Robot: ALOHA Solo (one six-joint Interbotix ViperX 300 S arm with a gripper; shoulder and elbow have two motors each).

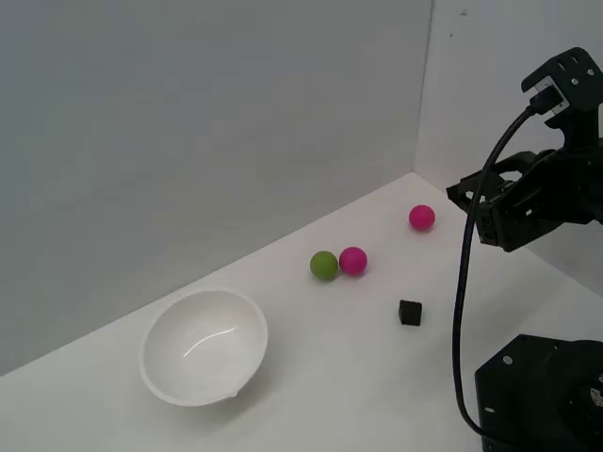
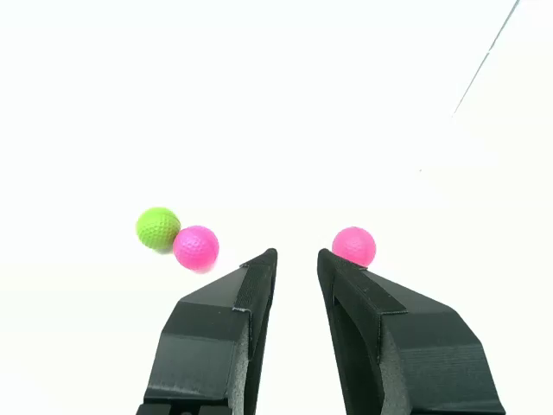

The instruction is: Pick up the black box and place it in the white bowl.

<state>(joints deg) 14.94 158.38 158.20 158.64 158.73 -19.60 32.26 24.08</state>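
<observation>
Tiny matte black box (image 1: 410,313) flat on the tabletop, well apart from the seemingly tilted, empty white bowl (image 1: 203,346).

You've got a matte black box (image 1: 409,312), glossy white bowl (image 1: 204,347), one green ball (image 1: 323,265), two pink balls (image 1: 353,260) (image 1: 421,217), white tabletop (image 1: 339,377), black hand (image 2: 296,259).

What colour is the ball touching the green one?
Pink. The pink ball sits against the green ball, clearest in the wrist view.

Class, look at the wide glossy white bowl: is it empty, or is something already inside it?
Empty. The exterior view shows only smooth white interior in the wide glossy white bowl; the tiny matte black cube sits on the table outside it.
</observation>
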